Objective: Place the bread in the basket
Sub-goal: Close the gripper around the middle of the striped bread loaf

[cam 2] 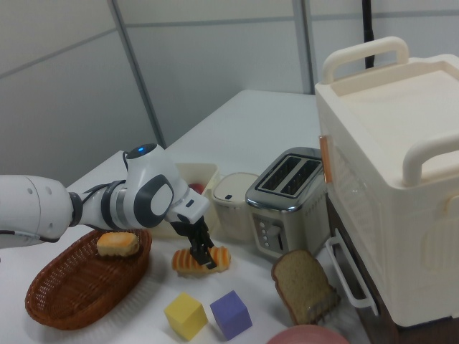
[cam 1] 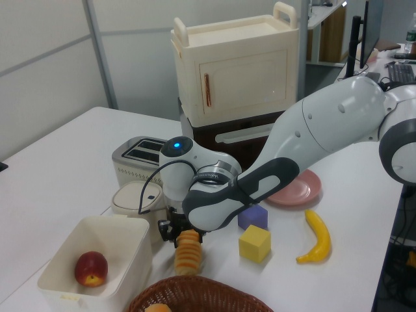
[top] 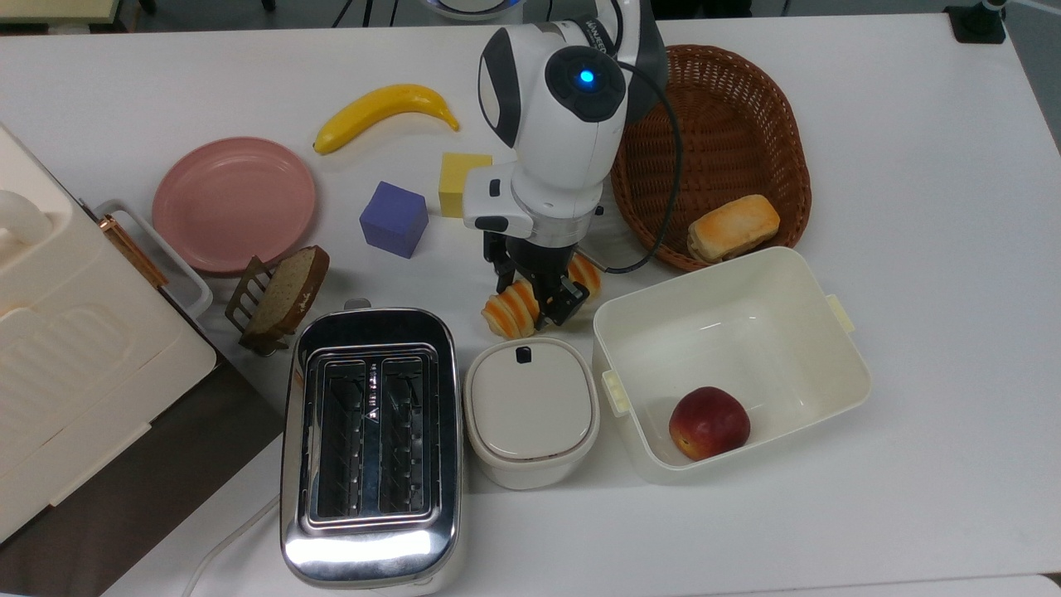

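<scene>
Down at table level, the gripper point(top: 537, 292) straddles the middle of the striped bread roll point(top: 510, 305), with one black finger point(top: 557, 303) on the side toward the lidded cream container point(top: 531, 410) and the other on the side toward the yellow cube point(top: 461, 183). The fingers stand wide apart with the roll between them; whether they already press it cannot be told. The roll lies flat on the white table point(top: 928, 274), its length running diagonally in the top view, just beside the container and close to a corner of the cream plastic tub point(top: 837, 348).

The arm reaches in from the top view's upper edge, its white wrist housing point(top: 564, 108) leaning over the near rim of the wicker basket point(top: 746, 108), hand pointing almost straight down. In the left view the forearm point(cam 1: 325, 130) slopes down from the left view's right, bends at a dark joint and ends with the gripper point(cam 1: 175, 233) on top of the roll point(cam 1: 188, 253). In the right view the gripper point(cam 2: 203, 253) sits tilted over the roll point(cam 2: 192, 262), beside the basket point(cam 2: 64, 301).

The basket lies just beyond the roll, apart from it, and holds a golden bun point(top: 733, 227) near its rim. A peach point(top: 709, 423) sits in the tub.
</scene>
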Controlling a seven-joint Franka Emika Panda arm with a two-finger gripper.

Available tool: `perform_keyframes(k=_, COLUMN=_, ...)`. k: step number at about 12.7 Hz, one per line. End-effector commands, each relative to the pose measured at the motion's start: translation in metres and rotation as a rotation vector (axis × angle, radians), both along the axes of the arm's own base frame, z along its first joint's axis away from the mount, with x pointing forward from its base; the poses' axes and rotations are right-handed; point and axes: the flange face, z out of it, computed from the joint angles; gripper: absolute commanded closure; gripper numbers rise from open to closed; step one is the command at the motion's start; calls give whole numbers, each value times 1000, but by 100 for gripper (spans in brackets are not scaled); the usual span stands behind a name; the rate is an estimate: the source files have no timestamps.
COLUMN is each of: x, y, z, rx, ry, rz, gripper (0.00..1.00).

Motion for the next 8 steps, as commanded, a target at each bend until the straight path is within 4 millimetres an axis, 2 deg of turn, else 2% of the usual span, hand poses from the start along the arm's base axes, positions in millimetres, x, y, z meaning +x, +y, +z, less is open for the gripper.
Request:
perform_keyframes(k=1, x=1, y=0, z=2, rx=-3, ry=-25, rz=1, gripper=93)
perform_keyframes(k=6, x=-4, y=5, z=15, rx=-30, ry=-29, rz=27, gripper=92)
perform_keyframes(k=7, x=-10, y=0, z=27, rx=-41, ry=-15, rz=21, gripper=92)
perform_keyframes(k=8, x=-16, y=-7, z=54, rx=-45, ry=-22, rz=17, gripper=92)
